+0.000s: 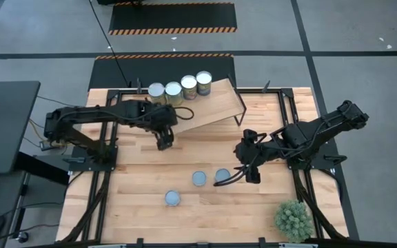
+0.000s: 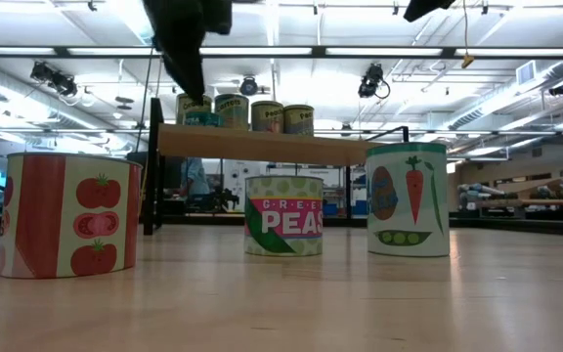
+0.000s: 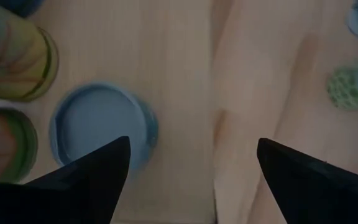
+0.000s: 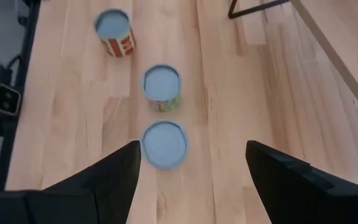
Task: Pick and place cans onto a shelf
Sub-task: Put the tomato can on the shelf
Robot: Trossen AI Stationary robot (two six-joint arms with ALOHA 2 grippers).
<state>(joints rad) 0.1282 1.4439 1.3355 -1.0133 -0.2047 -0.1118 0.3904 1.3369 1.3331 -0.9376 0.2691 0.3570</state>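
Cans (image 1: 198, 178) of the short kind, three with round blue-grey tops, stand on the wooden table (image 1: 136, 200) toward its front edge, near the middle. Four tall cans (image 1: 189, 84) line the far edge of the shelf (image 1: 216, 103), a light plank board by the table's back edge. From above we cannot see what lies under the left gripper (image 1: 164, 141), which hangs over the shelf's left end. The right gripper (image 1: 248, 176) is just beside the rightmost short can. A spiky green plant (image 1: 293, 219) fills the front right corner.

At table height we read printed labels: a tomato can (image 2: 64, 215), a peas can (image 2: 283, 215) and a carrot can (image 2: 408, 199). Dark arm parts are cut off at the top.

The left wrist view shows us a blue-topped can (image 3: 101, 127) on the board beside two tall ones. The fingers (image 3: 92, 180) are spread wide and grip nothing; neither touches that can.

In the right wrist view the fingers (image 4: 98, 180) are parted and empty, with the three short cans ahead.
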